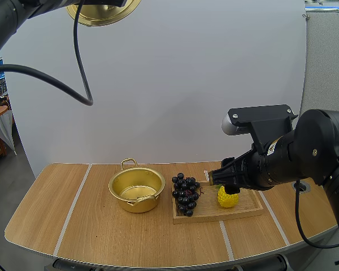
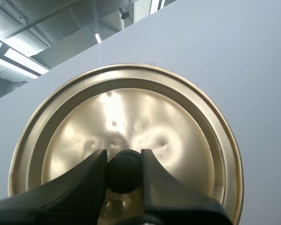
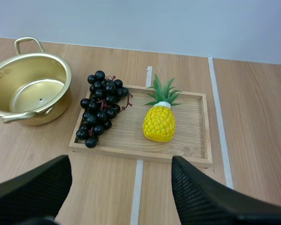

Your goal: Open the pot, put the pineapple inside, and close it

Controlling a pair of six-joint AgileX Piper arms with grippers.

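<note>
The gold pot (image 1: 137,191) stands open on the table, and my left gripper (image 2: 124,160) is shut on the black knob (image 2: 124,174) of its lid (image 2: 131,112). The lid (image 1: 103,11) hangs high above the table's left side. A yellow pineapple (image 1: 228,196) with green leaves lies on the wooden tray (image 1: 214,213). My right gripper (image 1: 226,180) hovers just above it, open. From the right wrist, the fingers (image 3: 210,197) stand wide apart short of the pineapple (image 3: 160,123), with the gripper (image 3: 121,161) over the tray's near rim.
A bunch of dark grapes (image 3: 100,111) lies on the left half of the tray (image 3: 193,129), next to the pineapple. The pot (image 3: 42,112) sits just left of the tray, a handle pointing toward the tray's corner. Bare wooden table surrounds both.
</note>
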